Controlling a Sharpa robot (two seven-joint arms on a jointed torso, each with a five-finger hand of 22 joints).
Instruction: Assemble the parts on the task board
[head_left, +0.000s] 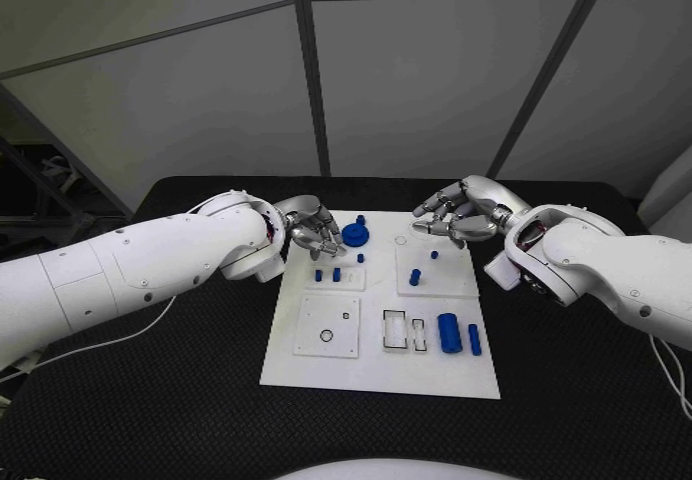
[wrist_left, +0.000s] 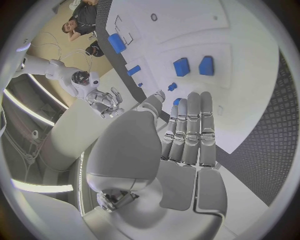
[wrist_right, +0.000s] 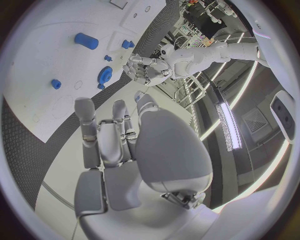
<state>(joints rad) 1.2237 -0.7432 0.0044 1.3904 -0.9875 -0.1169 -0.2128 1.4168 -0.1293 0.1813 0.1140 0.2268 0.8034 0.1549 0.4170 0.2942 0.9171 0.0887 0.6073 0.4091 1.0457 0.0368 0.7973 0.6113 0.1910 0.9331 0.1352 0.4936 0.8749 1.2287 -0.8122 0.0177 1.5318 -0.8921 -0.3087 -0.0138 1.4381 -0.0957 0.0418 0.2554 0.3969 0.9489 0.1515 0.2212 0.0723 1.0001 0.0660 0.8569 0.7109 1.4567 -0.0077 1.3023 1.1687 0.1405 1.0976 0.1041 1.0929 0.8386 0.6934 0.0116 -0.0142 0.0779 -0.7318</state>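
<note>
Head view: the left robot hand (head_left: 310, 232), fingers spread and empty, hovered just beside the gear (head_left: 355, 235); the right robot hand (head_left: 459, 215), likewise spread, was farther from it.

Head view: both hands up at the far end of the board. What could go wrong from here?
1. The left hand hovers right beside the blue gear; a curling finger could knock it or the small pegs below it.
2. The right hand hangs over the board's far right corner, close to the pegs standing there; a fast descent might topple them.
</note>
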